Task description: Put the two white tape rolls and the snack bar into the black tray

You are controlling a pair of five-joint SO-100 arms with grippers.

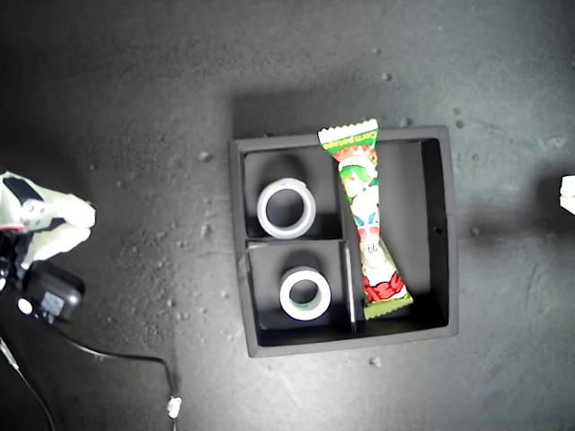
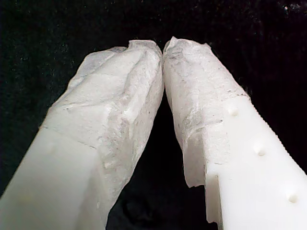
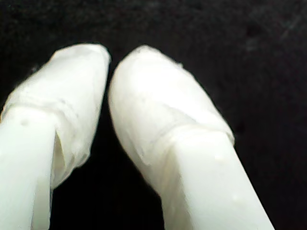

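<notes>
The black tray [image 1: 452, 233] sits in the middle of the exterior view. One white tape roll [image 1: 264, 211] lies flat in its upper small compartment. The other white tape roll [image 1: 286, 294], with a greenish core, lies in the lower small one. The snack bar [image 1: 364, 211] lies along the long compartment, close to the divider, with one crimped end resting on the tray's upper rim. My first gripper [image 2: 163, 48] is shut with nothing between its fingers, over dark matting. My second gripper [image 3: 109, 67] is also shut and holds nothing. Neither wrist view shows the tray.
White arm parts show at the exterior view's left edge [image 1: 40, 220] and right edge [image 1: 568, 193]; which arm is which cannot be told. A black block [image 1: 54, 296] with a cable [image 1: 135, 357] lies at the exterior view's lower left. Dark speckled matting surrounds the tray.
</notes>
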